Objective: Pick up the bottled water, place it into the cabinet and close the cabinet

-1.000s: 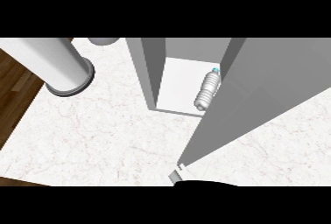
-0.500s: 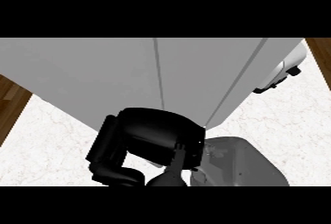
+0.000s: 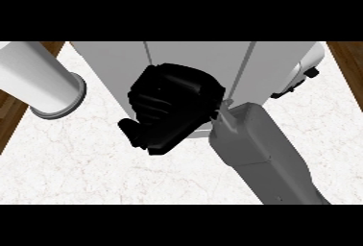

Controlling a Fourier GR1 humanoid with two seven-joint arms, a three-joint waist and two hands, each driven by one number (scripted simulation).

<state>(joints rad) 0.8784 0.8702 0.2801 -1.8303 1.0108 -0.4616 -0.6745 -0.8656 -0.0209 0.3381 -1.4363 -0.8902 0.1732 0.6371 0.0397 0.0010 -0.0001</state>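
Black against the pale grey cabinet [image 3: 191, 57], my right hand [image 3: 174, 108] is filling the middle of the head view, its back turned up toward me and its palm facing the cabinet's door. My grey forearm [image 3: 266, 158] is rising from the lower right edge and slanting up and to the left, so the wrist is sitting just above the cabinet's lower edge and the hand is lying across the door. My fingers [image 3: 142, 134] are bunched close together and bent down and leftward, with nothing visible between them; I cannot tell whether they are touching the door or hovering just off it. The bottled water is not showing anywhere, and with the door in the way I cannot see inside the cabinet. A white cylinder [image 3: 42, 81] is standing at the upper left, well apart from my hand, over the marbled white worktop [image 3: 78, 163]. A white-and-black object [image 3: 301, 77] is peeking out beside the cabinet's right side.
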